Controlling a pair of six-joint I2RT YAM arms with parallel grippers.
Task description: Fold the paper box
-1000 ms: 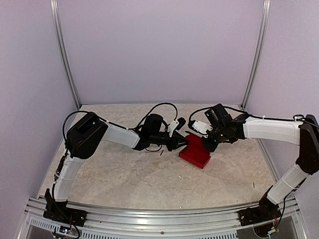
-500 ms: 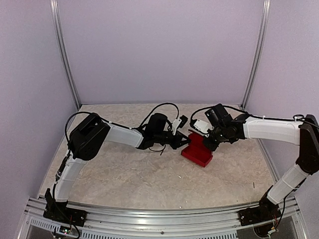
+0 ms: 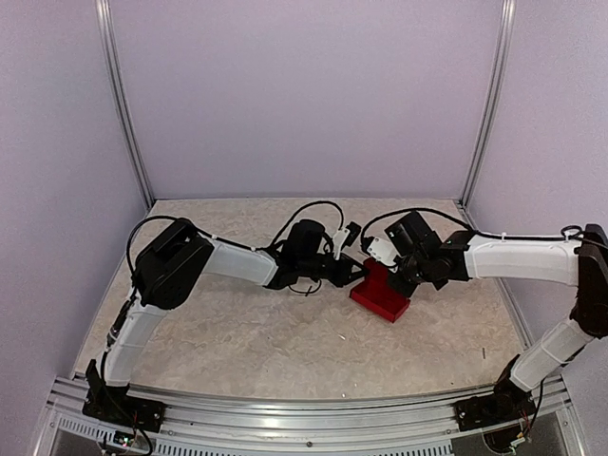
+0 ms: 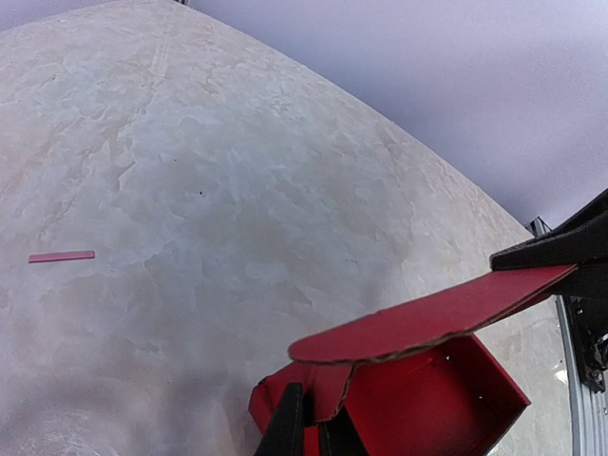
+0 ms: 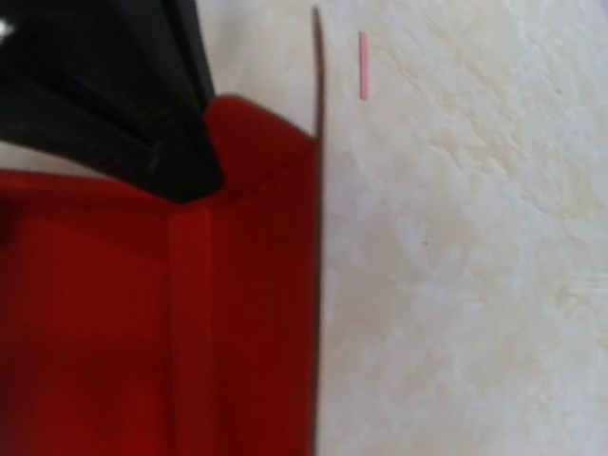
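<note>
The paper box (image 3: 382, 296) is bright red card, part folded, resting on the table between the two arms. Its tray (image 4: 437, 399) is open upward and a long lid flap (image 4: 427, 318) sticks out over it. My left gripper (image 4: 313, 408) is shut on a small side flap at the box's left end, also seen from above (image 3: 355, 273). My right gripper (image 3: 401, 279) is shut on the far end of the lid flap (image 4: 546, 255). In the right wrist view red card (image 5: 152, 323) fills the left half and hides my own fingers; the left gripper (image 5: 142, 114) shows black above it.
A thin pink strip (image 4: 62, 256) lies loose on the marbled table (image 3: 285, 342), seen also in the right wrist view (image 5: 363, 65). Metal posts (image 3: 123, 114) and lilac walls close in the back and sides. An aluminium rail (image 3: 304, 413) runs along the near edge.
My left gripper has closed onto the box's side flap. The left gripper and the box have shifted slightly to the right.
</note>
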